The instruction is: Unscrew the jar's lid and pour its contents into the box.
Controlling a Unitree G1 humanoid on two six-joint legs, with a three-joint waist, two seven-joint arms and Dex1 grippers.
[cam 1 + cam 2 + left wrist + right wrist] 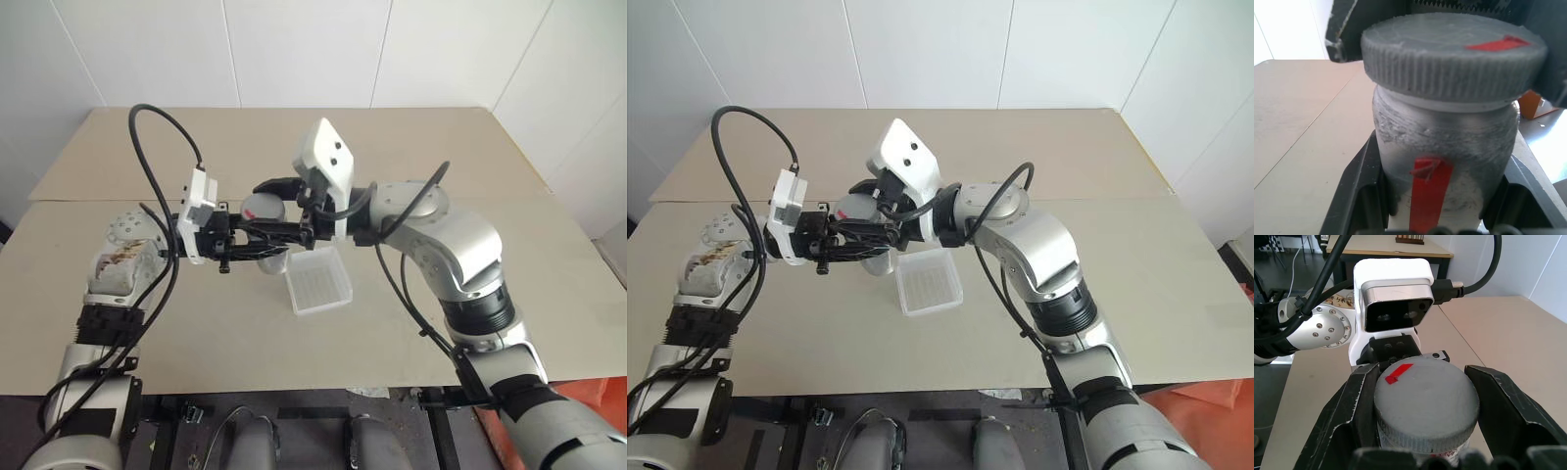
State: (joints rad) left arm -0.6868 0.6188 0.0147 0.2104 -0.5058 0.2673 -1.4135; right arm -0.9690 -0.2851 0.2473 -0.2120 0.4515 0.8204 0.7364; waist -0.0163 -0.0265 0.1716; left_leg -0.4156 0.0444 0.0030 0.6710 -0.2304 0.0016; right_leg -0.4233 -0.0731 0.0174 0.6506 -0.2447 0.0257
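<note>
We see the box (318, 281), a shallow translucent white tray with a ribbed floor, lying flat near the middle of the tan worktop (509, 284), a little toward its near edge. Just beyond the box and held up off the worktop is the jar (1444, 147), upright, with a red strip down its cloudy side. The left gripper (263, 238) reaches in level from the left, its black fingers (1359, 181) clamped on the jar's body, one on each side. The grey ribbed lid (1425, 404) sits on the jar's mouth, a small red mark on its flat top. The right gripper (1425, 401) comes in from the right, its fingers (1352, 416) closed against the lid's rim on opposite sides. We cannot make out the contents.
</note>
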